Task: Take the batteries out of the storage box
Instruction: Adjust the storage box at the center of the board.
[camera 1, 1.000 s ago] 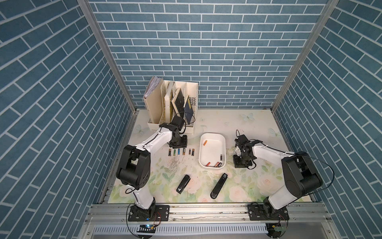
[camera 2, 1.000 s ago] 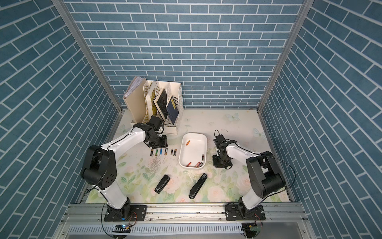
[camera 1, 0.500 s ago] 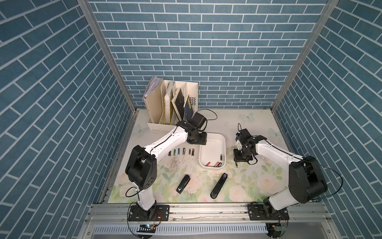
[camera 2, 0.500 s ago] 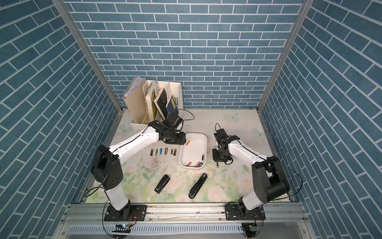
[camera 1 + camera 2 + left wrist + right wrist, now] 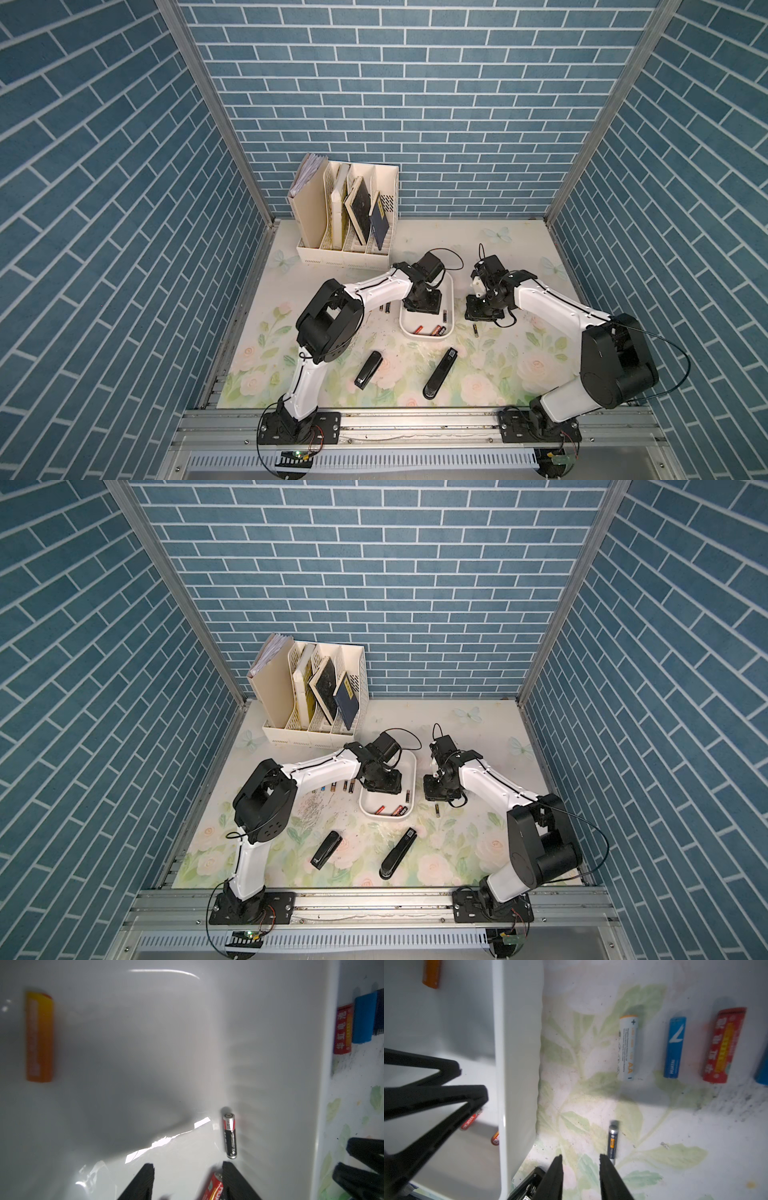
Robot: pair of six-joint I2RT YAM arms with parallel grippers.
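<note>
The white storage box (image 5: 449, 291) (image 5: 411, 766) lies mid-table. My left gripper (image 5: 422, 306) (image 5: 188, 1167) reaches down into it, open. A red battery (image 5: 214, 1186) lies loose on the box floor between its fingers, close against one finger (image 5: 232, 1178). A black-and-red battery (image 5: 230, 1134) and an orange battery (image 5: 39, 1036) also lie inside. My right gripper (image 5: 480, 313) (image 5: 580, 1159) stands just right of the box over the mat, narrowly open and holding nothing. A dark blue battery (image 5: 612, 1142) (image 5: 475, 329) lies beside its fingertip. White (image 5: 629, 1047), blue (image 5: 675, 1047) and red (image 5: 722, 1045) batteries lie in a row on the mat.
Two black staplers (image 5: 368, 370) (image 5: 440, 372) lie nearer the front edge. A cream file organizer (image 5: 347, 220) with books stands at the back left. More batteries (image 5: 345, 786) lie in a row left of the box, partly under the left arm.
My left arm has swung right, from the row of batteries on the mat into the storage box, and its jaws have widened. The right gripper stayed beside the box and parted slightly.
</note>
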